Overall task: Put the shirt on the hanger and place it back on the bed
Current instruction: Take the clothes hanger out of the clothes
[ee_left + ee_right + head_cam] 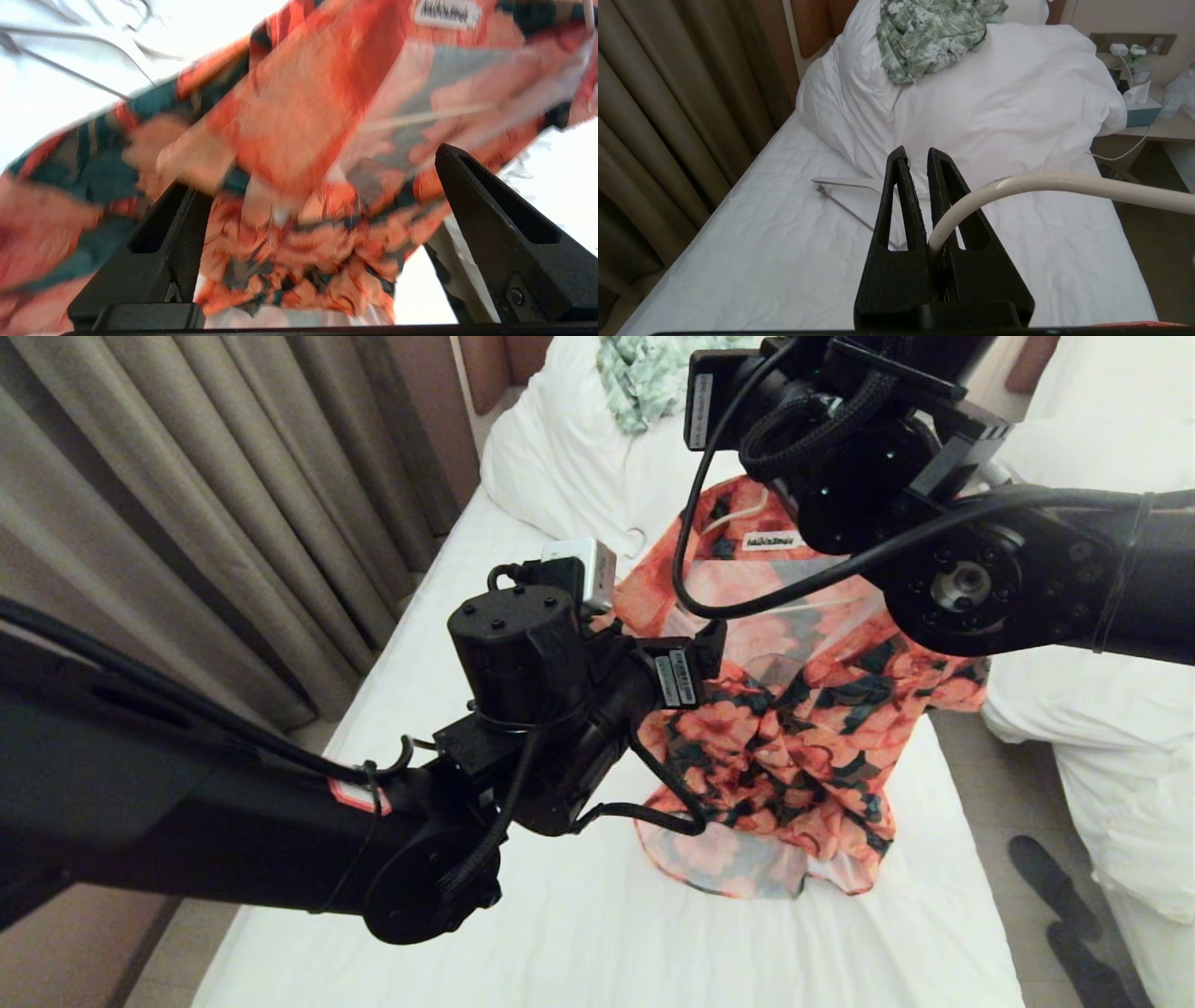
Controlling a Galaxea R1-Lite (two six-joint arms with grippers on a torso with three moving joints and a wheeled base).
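The left arm reaches in low from the near left across the bed (523, 933), its wrist bent toward the shirt (794, 728). Its left claw (308, 233) stands wide apart, one finger on each side of a bunched fold of the flowered cloth; the wrist view is blurred, so I cannot tell whether either finger touches the cloth, but nothing is pinched between them.

The right arm comes in high from the right, elbow out, its forearm crossing above the shirt's collar end and hiding that claw in the head view. Seen from its own wrist, the right claw (920, 196) is closed tight on the hanger (1064, 184), the cream wire curving out from between its fingers.

The shirt is up off the sheet at the collar, its label showing and the pale inside of the back spread open, with a thin cream line of wire running across inside it. The lower part sags in a crumpled heap onto the white sheet near the middle of the bed. Beyond it lie a thicker white hanger (850, 184), a big white pillow (971, 102) and a mint-green patterned cloth (934, 35) on top of that pillow.
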